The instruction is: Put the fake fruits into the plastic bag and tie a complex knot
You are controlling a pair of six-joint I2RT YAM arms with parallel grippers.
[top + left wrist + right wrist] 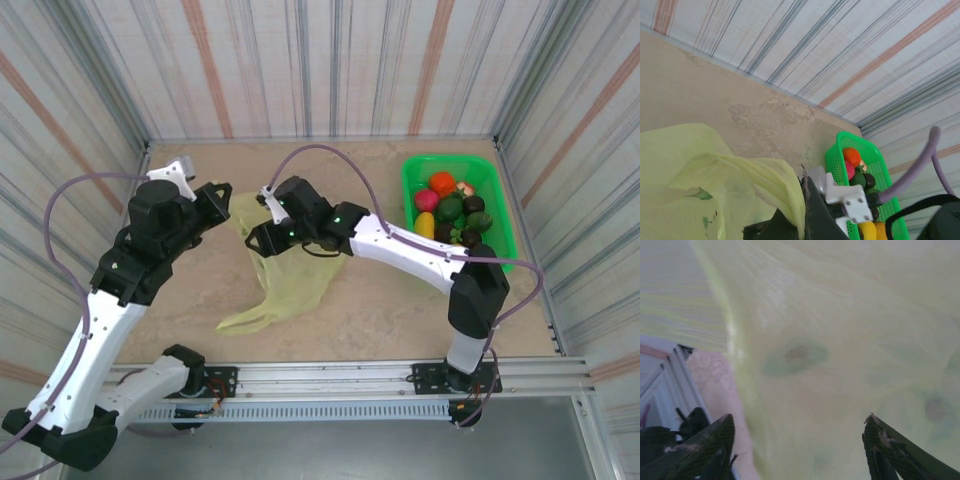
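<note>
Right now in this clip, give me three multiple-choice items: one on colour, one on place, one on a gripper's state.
1. The plastic bag is: A blue; B yellow-green; C black.
2. The fake fruits lie: A in the bag; B in a gripper; C in the green basket.
3. The right gripper is: A open; B shut on a fruit; C shut on the basket.
Key: B, its film looks yellow-green; C, all sit inside the basket; A, its fingers stand apart.

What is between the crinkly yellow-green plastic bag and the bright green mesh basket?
Top view: bare tan tabletop, with the white right arm crossing above it.
</note>
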